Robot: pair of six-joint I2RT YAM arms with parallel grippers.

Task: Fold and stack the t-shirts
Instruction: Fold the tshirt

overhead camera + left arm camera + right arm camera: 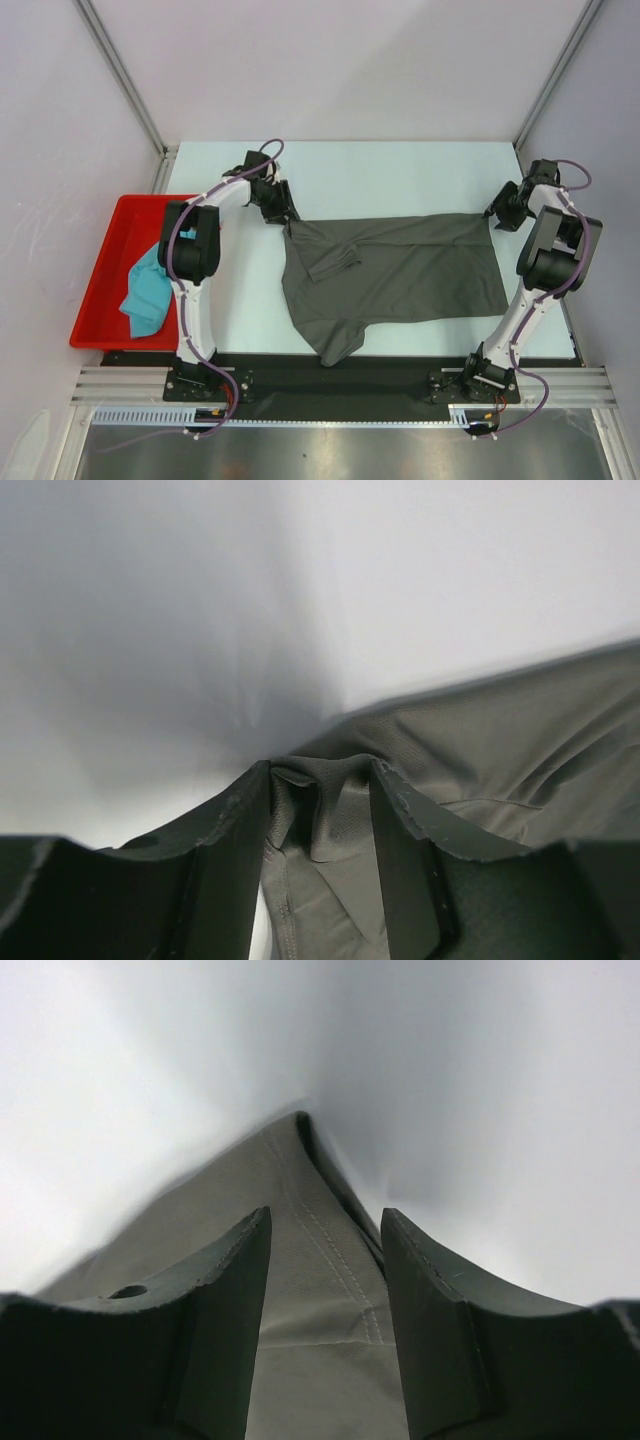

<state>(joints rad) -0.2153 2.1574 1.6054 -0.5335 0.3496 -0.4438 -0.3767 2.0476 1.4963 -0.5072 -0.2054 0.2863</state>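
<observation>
The dark grey t-shirt (400,265) lies spread on the white table, with one sleeve folded over near its left side and a flap hanging toward the front edge. My left gripper (283,213) is at its far left corner; in the left wrist view (320,775) the jaws stand apart with a bunched fold of grey cloth (330,820) between them. My right gripper (497,218) is at the far right corner, open (325,1222) over the flat stitched hem (300,1290). The teal t-shirt (147,285) lies crumpled in the red tray.
The red tray (105,260) sits at the table's left edge, beside the left arm. White walls and metal frame posts enclose the table on three sides. A black strip runs along the near edge by the arm bases.
</observation>
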